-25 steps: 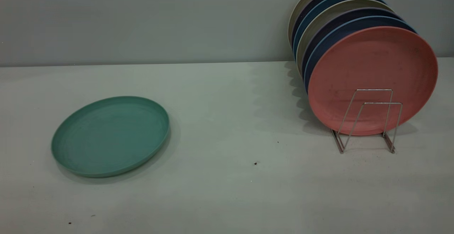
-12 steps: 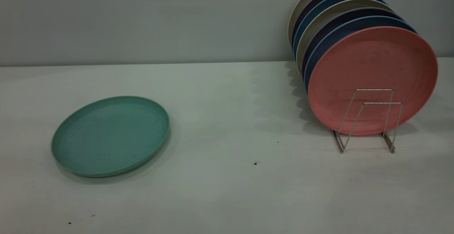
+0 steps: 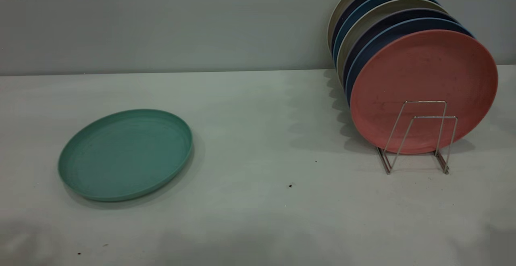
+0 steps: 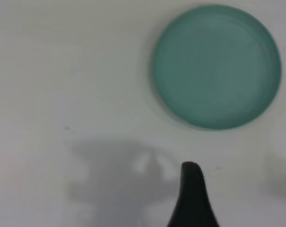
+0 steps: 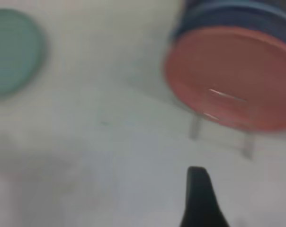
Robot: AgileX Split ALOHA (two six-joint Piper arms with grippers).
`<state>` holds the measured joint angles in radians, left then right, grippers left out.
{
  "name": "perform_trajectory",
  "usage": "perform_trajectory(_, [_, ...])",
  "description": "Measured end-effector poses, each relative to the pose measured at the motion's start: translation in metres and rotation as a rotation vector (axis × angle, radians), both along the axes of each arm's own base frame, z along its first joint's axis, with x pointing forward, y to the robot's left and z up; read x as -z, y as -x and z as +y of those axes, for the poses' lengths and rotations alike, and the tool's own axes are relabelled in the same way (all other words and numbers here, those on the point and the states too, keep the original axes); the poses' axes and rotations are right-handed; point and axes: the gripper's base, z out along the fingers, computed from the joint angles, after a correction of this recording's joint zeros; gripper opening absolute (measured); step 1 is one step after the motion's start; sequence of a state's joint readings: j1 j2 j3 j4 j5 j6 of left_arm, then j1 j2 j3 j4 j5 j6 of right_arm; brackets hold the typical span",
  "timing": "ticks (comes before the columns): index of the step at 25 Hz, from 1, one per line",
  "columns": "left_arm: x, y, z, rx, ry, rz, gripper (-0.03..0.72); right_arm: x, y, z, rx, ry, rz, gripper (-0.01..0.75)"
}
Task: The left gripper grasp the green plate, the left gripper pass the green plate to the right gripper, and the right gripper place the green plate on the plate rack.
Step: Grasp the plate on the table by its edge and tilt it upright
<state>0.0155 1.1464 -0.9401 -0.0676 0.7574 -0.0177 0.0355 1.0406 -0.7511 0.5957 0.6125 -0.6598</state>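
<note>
1. Only one dark finger of the left hand (image 4: 192,196) is seen in its wrist view, held above the surface (image 3: 258,201); whether it is open or closed cannot be told.
2. Likewise, a single finger of the right hand (image 5: 201,198) is shown, and its state cannot be told.
3. Nothing is judged done: the grasp, the handover and the racking are all left.
4. The green plate (image 3: 125,154) is seen lying flat, apart from the left hand and ungripped.
5. The plate rack (image 3: 419,137) is placed well apart from it, with a pink plate (image 3: 423,84) foremost and two front loops free.
</note>
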Motion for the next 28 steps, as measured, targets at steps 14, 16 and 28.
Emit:
perform_trajectory(14, [0.124,-0.081,0.046,-0.114,0.055,0.344,0.581,0.067,-0.053,0.111,-0.336,-0.111,0.226,0.508])
perform_trajectory(16, [0.151,-0.088,0.054,-0.139,0.083,0.409,0.581,0.078,-0.056,0.117,-0.331,-0.128,0.26,0.508])
perform_trajectory(28, [0.248,-0.157,0.051,-0.11,0.349,0.441,0.574,0.121,-0.072,0.126,-0.259,-0.183,0.389,0.508])
